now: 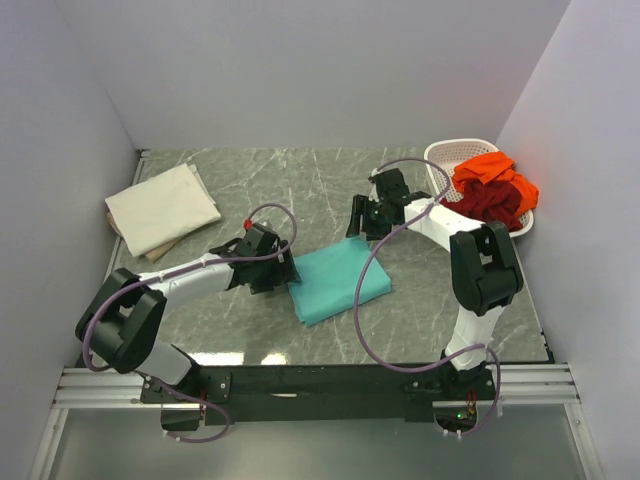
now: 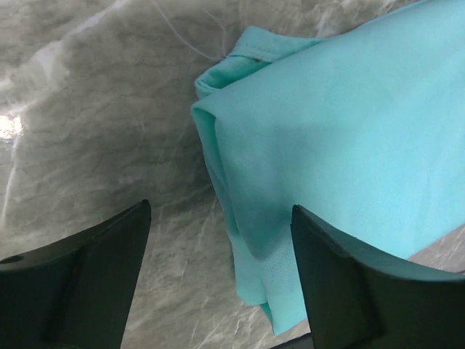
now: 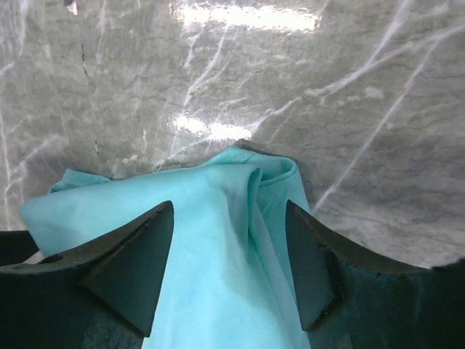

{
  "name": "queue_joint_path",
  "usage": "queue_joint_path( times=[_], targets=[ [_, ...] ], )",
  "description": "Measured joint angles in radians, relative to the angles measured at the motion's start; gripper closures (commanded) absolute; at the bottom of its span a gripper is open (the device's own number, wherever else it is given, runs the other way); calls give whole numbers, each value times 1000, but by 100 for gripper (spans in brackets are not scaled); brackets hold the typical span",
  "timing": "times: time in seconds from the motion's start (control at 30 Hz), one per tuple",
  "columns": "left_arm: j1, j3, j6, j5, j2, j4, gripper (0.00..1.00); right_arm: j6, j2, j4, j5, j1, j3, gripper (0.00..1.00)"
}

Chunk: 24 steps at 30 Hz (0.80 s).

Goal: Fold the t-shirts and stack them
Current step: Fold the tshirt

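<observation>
White arms (image 1: 190, 279), black pincers (image 2: 219, 243), lilac cables (image 1: 362, 300)

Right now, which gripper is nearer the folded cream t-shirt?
Left. Left gripper: at the teal t-shirt's left edge, right of the cream t-shirt. Right gripper: farther off, at the teal t-shirt's far corner.

Grey marbled surface (image 1: 300, 180) carries a folded teal shirt (image 1: 340, 280) at centre, cream shirt (image 1: 160, 208) upper left, basket (image 1: 437, 165) upper right.

The left arm (image 1: 185, 280) stretches low from its base toward the middle, and the left claw (image 1: 283, 268) points right with its jaws spread wide. The right arm (image 1: 480, 265) bends at the elbow and reaches left. The right claw (image 1: 362, 220) tips downward, its dark fingers (image 3: 138, 254) likewise parted.
</observation>
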Motion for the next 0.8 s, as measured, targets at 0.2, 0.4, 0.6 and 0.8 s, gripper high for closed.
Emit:
queue_joint_path(
  times=[0.2,0.4,0.6,0.8],
  targets=[
    [0,-34,-7,-19,-58,6,11,-5,-63,-29,43,3,0,28],
    [0,-180,-47,50,-153,122,9,-5,-243,-50,67,21,-27,28],
    [0,-279,-91,138,-193,274,7,9,-347,-50,57,118,-107,29],
    [0,-354,-140,220,-200,425,6,53,-330,-34,36,207,-235,30]
  ],
)
